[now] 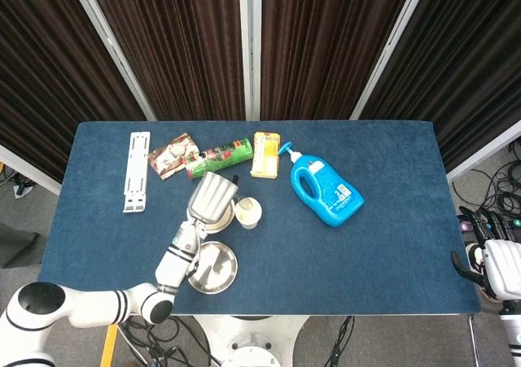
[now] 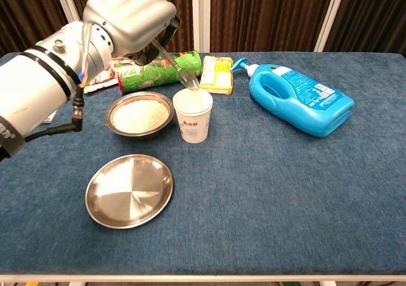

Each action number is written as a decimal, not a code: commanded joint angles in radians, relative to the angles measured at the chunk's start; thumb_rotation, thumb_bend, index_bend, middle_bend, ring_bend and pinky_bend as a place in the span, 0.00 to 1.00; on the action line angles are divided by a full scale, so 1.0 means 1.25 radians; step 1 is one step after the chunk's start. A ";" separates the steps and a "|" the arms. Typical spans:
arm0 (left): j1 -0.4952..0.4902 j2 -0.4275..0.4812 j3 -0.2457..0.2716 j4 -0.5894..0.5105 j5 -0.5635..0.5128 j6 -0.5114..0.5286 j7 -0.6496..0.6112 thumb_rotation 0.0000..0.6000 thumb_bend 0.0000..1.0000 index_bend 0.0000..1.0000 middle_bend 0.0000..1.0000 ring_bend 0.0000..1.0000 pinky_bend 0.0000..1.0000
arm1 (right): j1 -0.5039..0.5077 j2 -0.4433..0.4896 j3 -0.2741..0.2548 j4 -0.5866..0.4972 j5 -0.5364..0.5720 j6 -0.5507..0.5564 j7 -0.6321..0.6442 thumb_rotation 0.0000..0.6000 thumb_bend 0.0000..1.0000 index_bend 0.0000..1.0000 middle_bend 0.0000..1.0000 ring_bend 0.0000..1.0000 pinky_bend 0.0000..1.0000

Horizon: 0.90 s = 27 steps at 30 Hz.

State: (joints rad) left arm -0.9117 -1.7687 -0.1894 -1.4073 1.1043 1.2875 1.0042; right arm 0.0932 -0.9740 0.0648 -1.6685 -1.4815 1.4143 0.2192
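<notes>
My left hand (image 2: 130, 16) (image 1: 213, 198) grips a spoon (image 2: 181, 72) and holds it tilted above a white paper cup (image 2: 193, 117) (image 1: 248, 212). The spoon's bowl hangs just over the cup's rim. Left of the cup stands a metal bowl (image 2: 139, 115) filled with white grains; in the head view my hand covers most of it. An empty steel plate (image 2: 129, 190) (image 1: 212, 267) lies nearer the front edge. My right hand (image 1: 498, 269) hangs off the table's right side, beyond the edge; its fingers are too unclear to judge.
A blue detergent bottle (image 2: 299, 100) (image 1: 325, 190) lies on its side to the right. Along the back lie a green tube can (image 1: 218, 157), a red snack bag (image 1: 172, 155), a yellow box (image 1: 265, 154) and a white rack (image 1: 137, 171).
</notes>
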 commanded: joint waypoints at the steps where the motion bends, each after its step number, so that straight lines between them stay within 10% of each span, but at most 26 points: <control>1: 0.043 0.047 -0.043 -0.066 -0.041 -0.025 -0.128 1.00 0.47 0.60 0.96 0.95 1.00 | 0.001 0.000 0.001 0.001 0.001 -0.002 0.001 1.00 0.30 0.08 0.21 0.00 0.00; 13: 0.196 0.239 0.066 -0.217 0.047 -0.093 -0.455 1.00 0.47 0.60 0.95 0.95 1.00 | 0.000 0.010 0.003 -0.009 -0.003 0.007 -0.001 1.00 0.30 0.08 0.21 0.00 0.00; 20: 0.236 0.232 0.175 -0.188 0.205 -0.094 -0.512 1.00 0.47 0.60 0.95 0.94 1.00 | 0.004 0.010 0.004 -0.016 -0.003 0.002 -0.008 1.00 0.30 0.08 0.21 0.00 0.00; 27: 0.223 0.188 0.190 -0.133 0.224 -0.160 -0.516 1.00 0.47 0.60 0.95 0.94 1.00 | 0.005 0.009 0.004 -0.019 -0.006 0.004 -0.013 1.00 0.30 0.08 0.21 0.00 0.00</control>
State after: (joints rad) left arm -0.6287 -1.5185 0.0456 -1.5887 1.3821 1.1047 0.3620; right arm 0.0992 -0.9630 0.0696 -1.6922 -1.4890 1.4193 0.2035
